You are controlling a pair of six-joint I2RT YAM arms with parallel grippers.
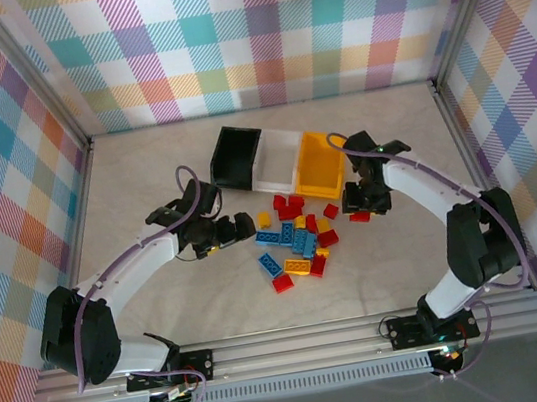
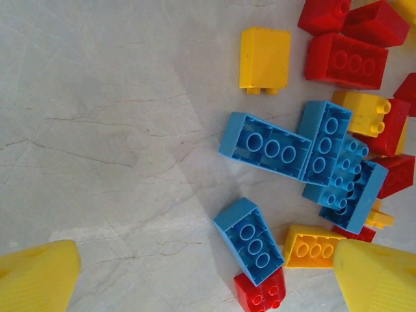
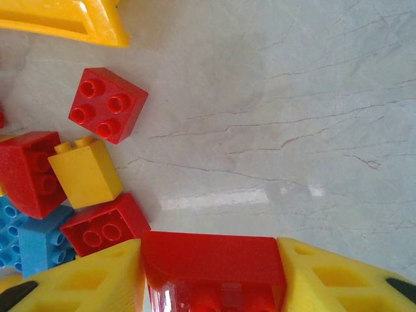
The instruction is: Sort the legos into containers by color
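Right wrist view had the right gripper (image 3: 213, 281) clamped on a red brick (image 3: 211, 253), low over the table (image 3: 292, 130), just right of the pile (image 1: 295, 242). The left gripper (image 2: 208, 283) hung with jaws wide apart over the pile's left edge, blue bricks (image 2: 266, 146) beneath it. Beyond stood 3 in a row: black bin (image 1: 229, 161), white bin (image 1: 280, 155), yellow bin (image 1: 315, 170). I took this for the pick of a red lego. Next it needed lifting clear and carrying to whichever bin takes red.

red, blue, yellow legos (image 1: 303, 242), pastel plaid walls (image 1: 253, 31)
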